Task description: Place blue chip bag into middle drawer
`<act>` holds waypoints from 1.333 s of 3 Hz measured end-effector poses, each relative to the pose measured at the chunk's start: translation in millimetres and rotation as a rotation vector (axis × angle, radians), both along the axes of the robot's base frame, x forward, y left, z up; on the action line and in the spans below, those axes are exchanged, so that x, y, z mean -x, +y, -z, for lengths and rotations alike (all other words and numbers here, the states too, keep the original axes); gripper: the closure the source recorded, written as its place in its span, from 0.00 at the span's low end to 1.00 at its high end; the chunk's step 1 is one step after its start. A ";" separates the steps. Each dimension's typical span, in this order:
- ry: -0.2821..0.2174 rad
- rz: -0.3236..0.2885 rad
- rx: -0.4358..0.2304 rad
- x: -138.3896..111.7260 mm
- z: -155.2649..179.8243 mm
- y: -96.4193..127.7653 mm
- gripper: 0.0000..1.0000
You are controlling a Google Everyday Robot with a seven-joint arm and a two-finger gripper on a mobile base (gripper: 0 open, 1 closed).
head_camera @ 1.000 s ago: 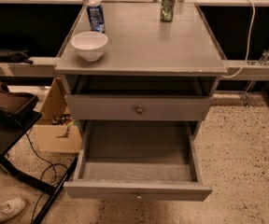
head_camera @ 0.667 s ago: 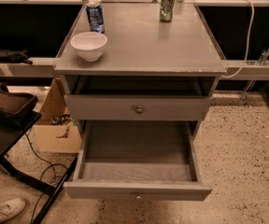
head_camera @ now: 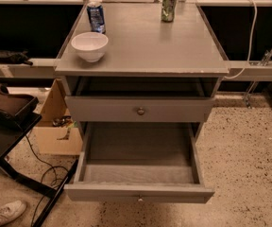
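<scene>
No blue chip bag anywhere in sight from where I stood, not on the table and not in the drawer. The middle drawer (head_camera: 138,157) was pulled well out toward me, its plain grey floor bare from wall to wall, its flat front lowest in view with a small knob (head_camera: 139,198) just under the edge. Right above it the upper drawer (head_camera: 103,109) sat shut, its own round knob (head_camera: 140,111) dead centre, and above that was a dark open slot under the top. Up on the grey table (head_camera: 150,41), a white bowl (head_camera: 89,46) stood near the front left corner, upright. Just behind it, at the back left, stood a blue-and-white can (head_camera: 96,17). Well apart from both, at the back right, stood a green can (head_camera: 169,6). The gripper was out of view altogether, so where it hung and whether it had hold of anything I couldn't tell. Off to the left, a cardboard box (head_camera: 55,129) sat on the speckled floor (head_camera: 244,164) close against the table's side, a black cable (head_camera: 40,161) looping in front of it, and a white shoe (head_camera: 4,213) poked in at the bottom left corner. On the right, a white cord (head_camera: 252,30) hung down beside the table.
</scene>
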State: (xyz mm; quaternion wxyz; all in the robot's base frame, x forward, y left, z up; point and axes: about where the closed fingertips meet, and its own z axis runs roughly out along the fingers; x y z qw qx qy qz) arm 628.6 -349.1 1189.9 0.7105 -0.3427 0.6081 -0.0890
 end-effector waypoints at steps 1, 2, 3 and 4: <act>0.047 -0.035 -0.010 58.7 12.0 0.2 1.00; 0.150 -0.147 -0.061 114.8 63.5 18.3 1.00; 0.274 -0.253 -0.147 169.1 125.9 38.6 1.00; 0.395 -0.343 -0.230 220.9 188.4 65.4 1.00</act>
